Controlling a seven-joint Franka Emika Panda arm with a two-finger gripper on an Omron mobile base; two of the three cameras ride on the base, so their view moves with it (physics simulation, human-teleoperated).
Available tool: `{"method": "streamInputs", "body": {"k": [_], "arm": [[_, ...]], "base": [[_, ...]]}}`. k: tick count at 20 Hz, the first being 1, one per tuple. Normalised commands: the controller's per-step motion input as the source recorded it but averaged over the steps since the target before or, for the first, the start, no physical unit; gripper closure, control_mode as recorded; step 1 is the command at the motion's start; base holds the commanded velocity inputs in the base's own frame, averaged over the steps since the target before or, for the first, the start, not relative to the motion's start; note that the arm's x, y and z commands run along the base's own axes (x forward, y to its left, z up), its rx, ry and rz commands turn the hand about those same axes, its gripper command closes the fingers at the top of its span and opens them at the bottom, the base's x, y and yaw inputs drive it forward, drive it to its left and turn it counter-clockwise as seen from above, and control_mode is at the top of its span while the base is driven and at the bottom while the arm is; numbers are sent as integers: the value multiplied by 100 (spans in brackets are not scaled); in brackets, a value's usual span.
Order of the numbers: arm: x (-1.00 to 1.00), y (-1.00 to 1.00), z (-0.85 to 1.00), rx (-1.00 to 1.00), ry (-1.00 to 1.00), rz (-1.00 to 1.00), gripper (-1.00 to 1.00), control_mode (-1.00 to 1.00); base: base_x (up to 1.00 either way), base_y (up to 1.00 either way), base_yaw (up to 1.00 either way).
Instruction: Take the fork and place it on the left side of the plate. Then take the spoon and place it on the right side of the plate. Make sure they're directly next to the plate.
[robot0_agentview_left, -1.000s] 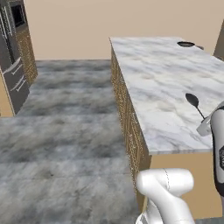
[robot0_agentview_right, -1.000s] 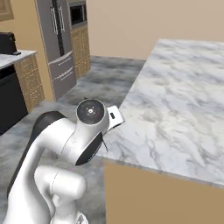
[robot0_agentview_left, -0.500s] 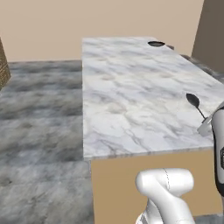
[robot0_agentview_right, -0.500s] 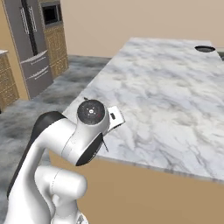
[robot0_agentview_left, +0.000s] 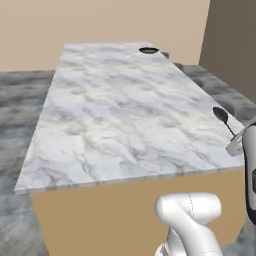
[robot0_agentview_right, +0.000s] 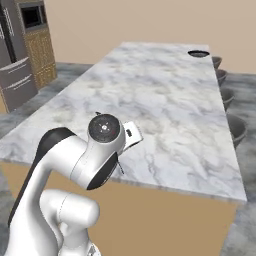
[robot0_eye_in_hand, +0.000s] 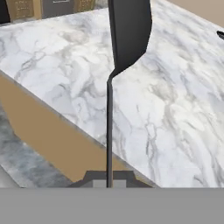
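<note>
My gripper is shut on the spoon. Its thin dark handle rises from between the fingertips, and the dark bowl stands high in the hand view. From the left base the spoon hangs over the near right part of the marble counter, with the gripper at its lower end. The plate lies at the counter's far end, a small dark disc, also seen as the plate from the right base. At that distance I cannot make out the fork.
Dark stools line the counter's right side. A steel fridge and wooden cabinets with a microwave stand far left. The counter's near edge lies just ahead of the base, with grey floor around.
The base has driven sideways to the right, so both base views shifted: the counter now lies lengthwise ahead. The spoon stays held in the shut gripper.
</note>
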Motion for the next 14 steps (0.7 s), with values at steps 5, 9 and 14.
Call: {"method": "streamInputs", "body": {"k": [5, 9, 14], "arm": [[0, 0, 0, 0, 0, 0, 100, 100], [0, 0, 0, 0, 0, 0, 100, 100], [0, 0, 0, 0, 0, 0, 100, 100]], "base": [[-1, -100, -6], [0, -100, -5], [0, -100, -3]]}}
